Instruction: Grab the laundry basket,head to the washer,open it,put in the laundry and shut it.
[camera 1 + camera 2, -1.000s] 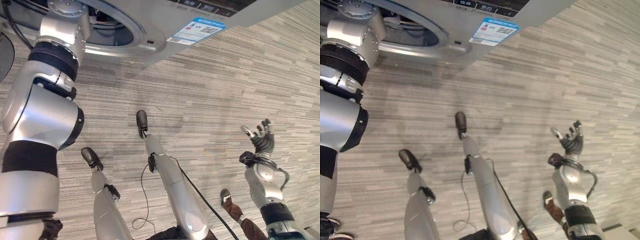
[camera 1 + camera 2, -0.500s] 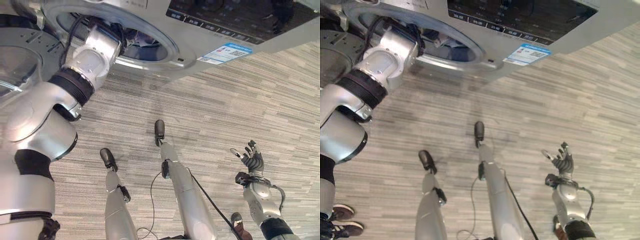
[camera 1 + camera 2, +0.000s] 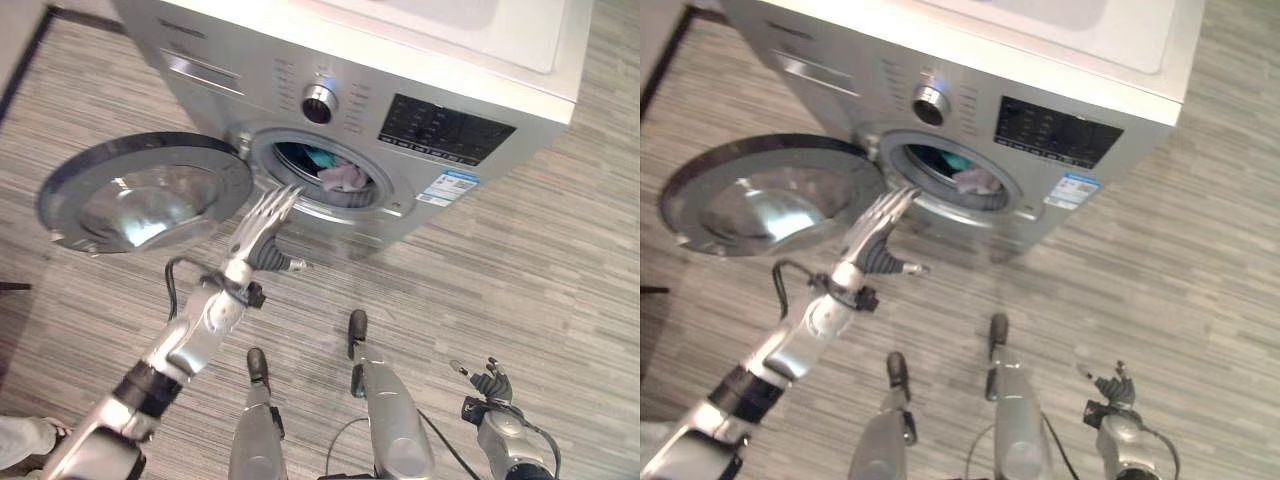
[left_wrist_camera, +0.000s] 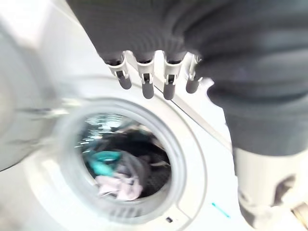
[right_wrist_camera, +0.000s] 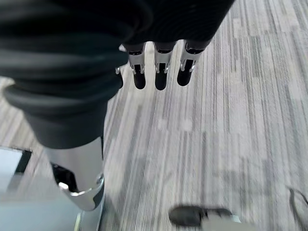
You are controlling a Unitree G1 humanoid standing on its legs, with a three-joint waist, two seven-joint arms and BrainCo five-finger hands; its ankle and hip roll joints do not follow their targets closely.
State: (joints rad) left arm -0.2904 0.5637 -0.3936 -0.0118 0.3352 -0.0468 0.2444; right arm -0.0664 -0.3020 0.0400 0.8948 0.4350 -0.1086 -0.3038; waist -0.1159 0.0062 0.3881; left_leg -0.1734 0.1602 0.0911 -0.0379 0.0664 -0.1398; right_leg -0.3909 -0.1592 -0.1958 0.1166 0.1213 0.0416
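Observation:
The silver front-loading washer stands ahead with its round door swung wide open to the left. Teal and pale clothes lie inside the drum, seen close up as a heap of laundry in the left wrist view. My left hand hovers just in front of the drum opening, between it and the door, its fingers straight and holding nothing. My right hand hangs low at the right above the floor, its fingers relaxed and empty.
Grey striped carpet spreads around the washer. A dial and a dark control panel sit above the drum. A person's leg shows at the lower left. A dark strip runs along the floor at far left.
The camera has risen, so more of the washer now shows. My left arm has drawn back out of the drum; its hand is outside the opening. The right hand stays low.

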